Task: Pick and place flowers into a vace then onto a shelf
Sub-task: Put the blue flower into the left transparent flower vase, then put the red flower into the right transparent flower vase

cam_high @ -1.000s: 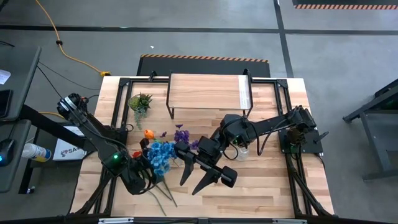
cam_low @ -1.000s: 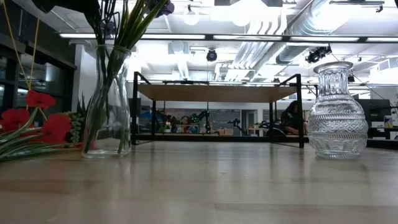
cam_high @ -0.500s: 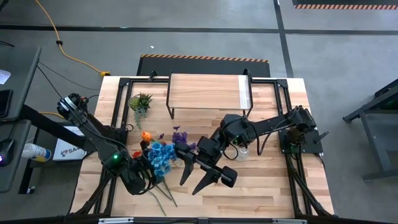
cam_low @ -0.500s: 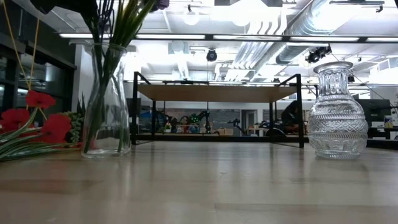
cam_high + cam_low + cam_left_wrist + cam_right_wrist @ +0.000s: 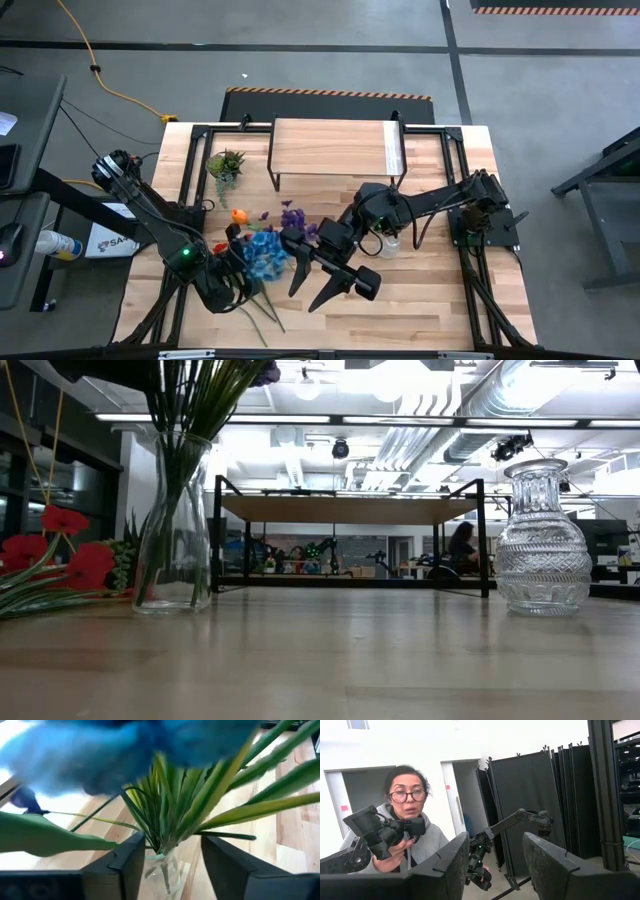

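My left claw [image 5: 170,857] stands spread just above the clear glass vase [image 5: 172,525]. The long green-stemmed blue and purple flowers [image 5: 268,243] sit in it, stems between my fingers, nothing pinched. Red blooms [image 5: 60,555] lie on the worktop [image 5: 420,300] beside the vase. My right claw [image 5: 325,283] hangs spread and empty nearby. The low light-wood shelf [image 5: 330,147], well beyond, carries nothing yet.

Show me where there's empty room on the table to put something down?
The shelf top is bare, and so is the wood strip along the near edge, right of the right gripper. The table's left half is crowded: flowers, left gripper, small green plant. A glass vase stands mid-right.
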